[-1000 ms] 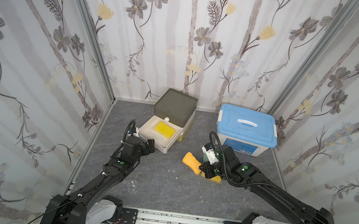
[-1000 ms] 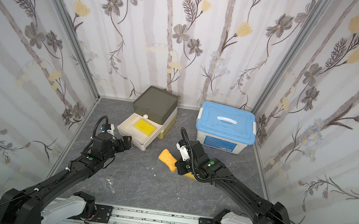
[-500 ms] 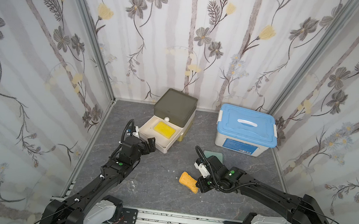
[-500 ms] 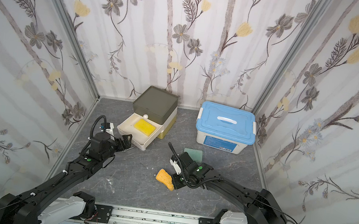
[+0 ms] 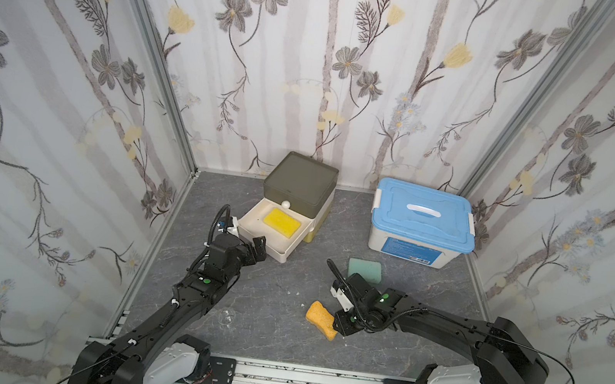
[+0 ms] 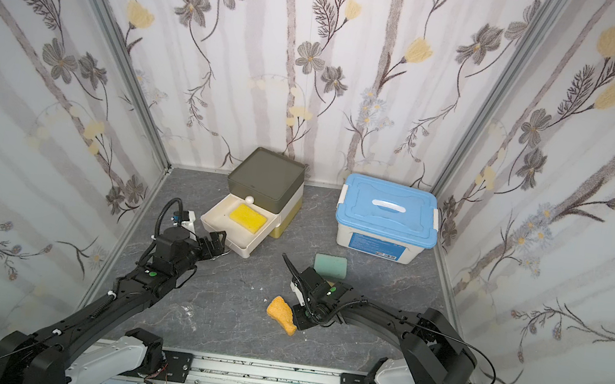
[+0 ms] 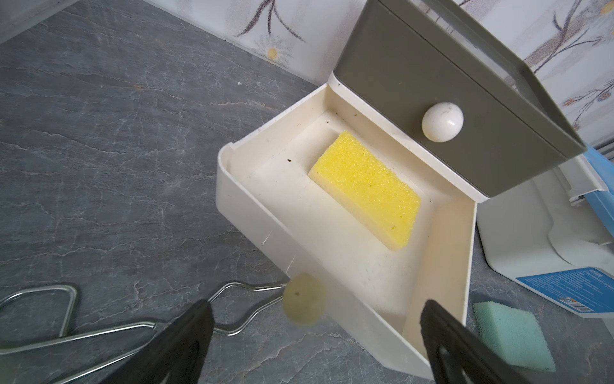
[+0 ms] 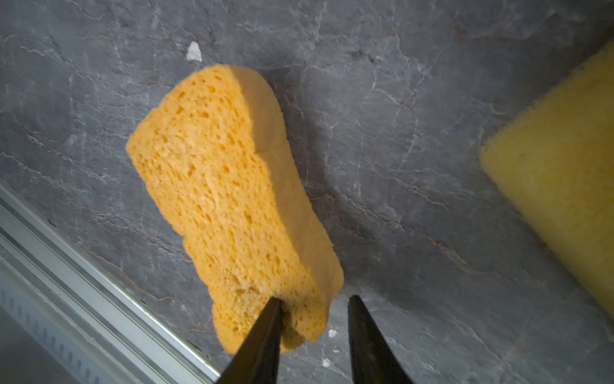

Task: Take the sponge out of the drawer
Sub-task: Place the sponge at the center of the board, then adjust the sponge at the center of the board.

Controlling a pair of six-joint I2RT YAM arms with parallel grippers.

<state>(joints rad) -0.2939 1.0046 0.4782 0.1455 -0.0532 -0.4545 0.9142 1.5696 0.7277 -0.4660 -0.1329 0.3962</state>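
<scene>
The orange sponge (image 5: 321,319) lies on the grey floor (image 5: 264,296) at lower centre in both top views, out of the drawer (image 7: 226,186). Its narrow end is at the right gripper (image 5: 339,323). In the right wrist view the gripper's (image 8: 314,297) jaws stand partly apart. One fingertip (image 8: 274,304) presses into that end of the sponge (image 8: 226,199) and the other stands clear of it, so nothing is pinched. The sponge's long axis runs from upper left to lower right in a top view (image 6: 281,314), with the wide end upper left, away from the gripper (image 6: 301,321). A yellow sponge (image 5: 281,222) lies flat in the pulled-out drawer at mid frame, close under the olive cabinet (image 5: 301,178). Its length also runs upper left to lower right, in a top view (image 6: 248,218) and the left wrist view (image 7: 365,189). The left gripper (image 5: 256,245) sits just beside the drawer's front wall, jaws spread wide and empty (image 7: 315,332). A green sponge (image 5: 364,270) rests on the floor just above the right gripper.
</scene>
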